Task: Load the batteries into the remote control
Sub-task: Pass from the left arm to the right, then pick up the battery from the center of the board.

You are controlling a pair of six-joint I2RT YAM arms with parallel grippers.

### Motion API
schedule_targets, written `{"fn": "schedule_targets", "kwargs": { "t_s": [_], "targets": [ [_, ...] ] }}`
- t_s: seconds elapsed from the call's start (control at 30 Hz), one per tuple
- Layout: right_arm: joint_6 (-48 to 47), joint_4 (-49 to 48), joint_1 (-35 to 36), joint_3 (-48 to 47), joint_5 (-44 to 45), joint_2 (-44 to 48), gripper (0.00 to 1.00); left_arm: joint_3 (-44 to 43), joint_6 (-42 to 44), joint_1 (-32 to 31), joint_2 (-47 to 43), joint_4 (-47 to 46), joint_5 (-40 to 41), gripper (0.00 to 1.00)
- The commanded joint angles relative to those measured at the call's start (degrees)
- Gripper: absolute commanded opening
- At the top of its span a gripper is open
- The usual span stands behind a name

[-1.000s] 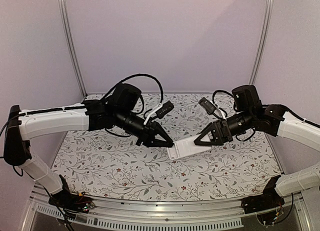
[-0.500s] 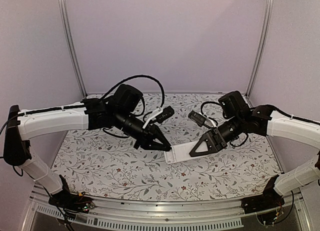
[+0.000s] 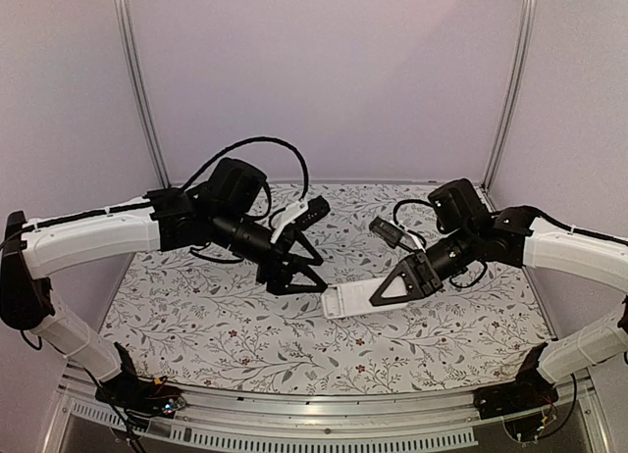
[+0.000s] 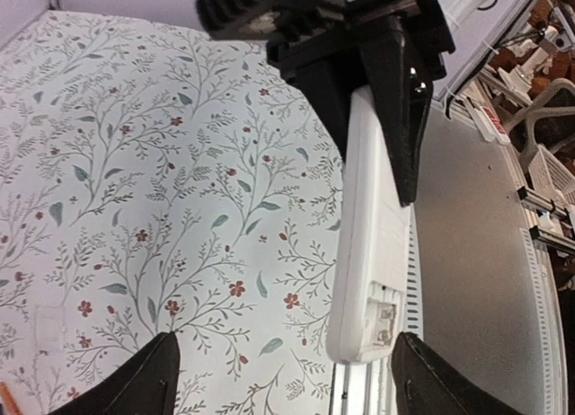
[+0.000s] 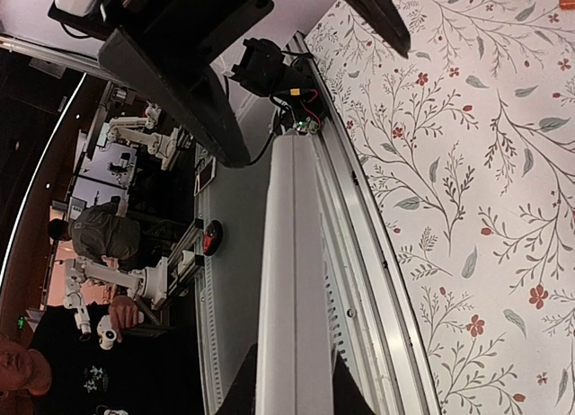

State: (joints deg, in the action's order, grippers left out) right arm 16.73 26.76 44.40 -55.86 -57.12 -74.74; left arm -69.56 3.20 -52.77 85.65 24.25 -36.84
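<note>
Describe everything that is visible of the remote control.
The remote control is a slim white plastic slab, white back toward the cameras; its face is hidden. The right claw is shut on one end and holds it above the floral table. Near the free end is a small open recess with metal contacts; no battery shows there. The open left claw is close, not touching.

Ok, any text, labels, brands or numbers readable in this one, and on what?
Nothing here can be read.
White back of the remote control: no print visible.
Red-and-white tag beyond the table edge: too blurred to read.
Small print on a bystander's black shirt: too small to read.
</note>
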Motion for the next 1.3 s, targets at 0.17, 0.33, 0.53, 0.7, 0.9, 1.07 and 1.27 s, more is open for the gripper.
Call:
{"fn": "schedule_targets", "kwargs": {
  "t_s": [0.17,0.33,0.53,0.7,0.9,1.07,1.27],
  "targets": [
    [2.6,-5.9,-6.3,5.4,7.2,5.9,0.0,4.6,-5.7,7.0,-6.5,-5.7,28.3,1.0],
    [2.3,-6.1,-8.4,7.0,9.2,6.9,0.0,0.2,-10.1,12.8,0.4,1.5,34.2,0.97],
    [2.5,-6.2,-11.4,8.8,11.1,7.7,0.0,-6.9,-9.9,15.1,11.5,8.2,33.2,0.61],
    [2.4,-6.9,-12.2,9.5,11.1,8.0,0.0,-10.8,-9.6,15.7,18.9,10.6,34.9,0.47],
    [1.9,-7.0,-12.4,9.7,10.6,7.5,0.0,-15.9,-5.9,17.8,25.9,15.6,38.7,0.47],
    [1.9,-7.3,-12.4,9.5,9.8,6.7,0.0,-19.0,-1.5,19.2,29.8,18.8,38.7,0.43],
    [2.0,-7.5,-12.4,9.4,9.3,6.2,0.0,-19.8,1.6,19.6,32.3,20.0,37.7,0.39]
  ]
}}
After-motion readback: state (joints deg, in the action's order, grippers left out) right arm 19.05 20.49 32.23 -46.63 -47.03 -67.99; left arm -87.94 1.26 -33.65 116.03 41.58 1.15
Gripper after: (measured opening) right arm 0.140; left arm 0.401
